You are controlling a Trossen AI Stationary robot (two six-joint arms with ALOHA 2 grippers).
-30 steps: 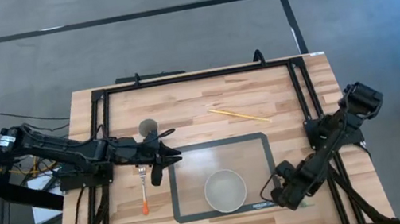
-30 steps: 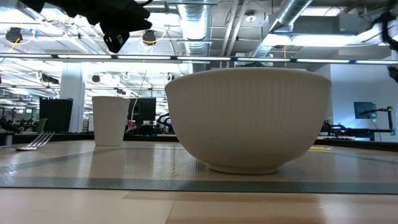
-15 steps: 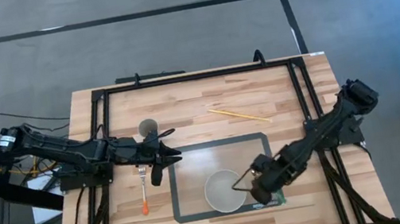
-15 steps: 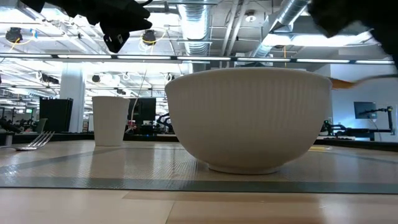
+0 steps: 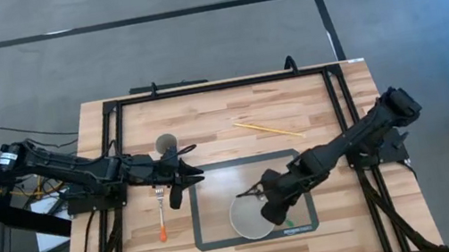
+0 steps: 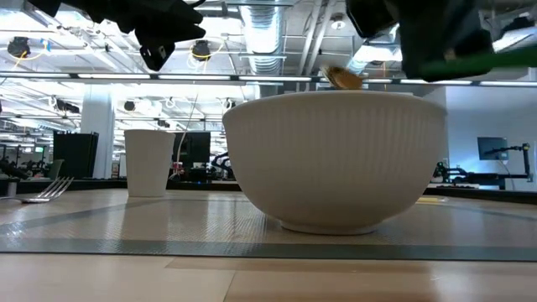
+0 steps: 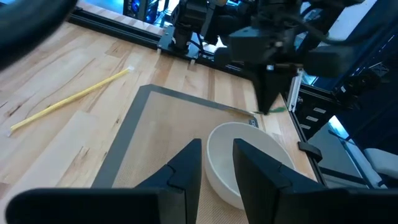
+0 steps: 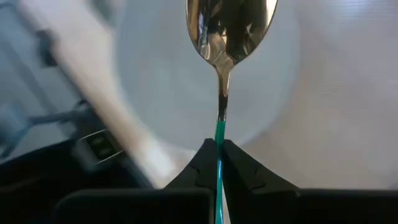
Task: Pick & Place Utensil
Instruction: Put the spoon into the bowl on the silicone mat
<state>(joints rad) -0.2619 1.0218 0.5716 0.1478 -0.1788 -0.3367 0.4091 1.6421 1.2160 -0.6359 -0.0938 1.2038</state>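
Observation:
A spoon with a metal bowl [image 8: 231,25] and a green handle is in my right gripper [image 8: 219,146], which is shut on it over the white bowl [image 5: 252,215]. The low view shows the spoon's bowl [image 6: 342,78] just above the white bowl's rim [image 6: 336,96]. My left gripper [image 5: 174,181] is open and empty, hovering beyond and to the right of a fork [image 5: 161,210] with an orange handle end, which lies flat on the wood left of the mat. The white bowl stands on the grey-edged mat [image 5: 288,157]. My right gripper pinches the spoon's green handle [image 8: 219,134] between its two fingers, a little behind where the metal neck begins. The fingers come from the table's right and lie along the handle. The spoon is lifted clear and sticks forward, its bowl over the white bowl.
A white cup [image 5: 166,142] stands at the far left, near my left gripper. A pair of chopsticks [image 5: 268,128] lies on the wood beyond the mat. Black frame rails [image 5: 218,84] run along the table's edges.
My right gripper has gone from the table's near right corner toward the left and a little toward the far edge, carrying the spoon clear of the table, and now stands over the white bowl.

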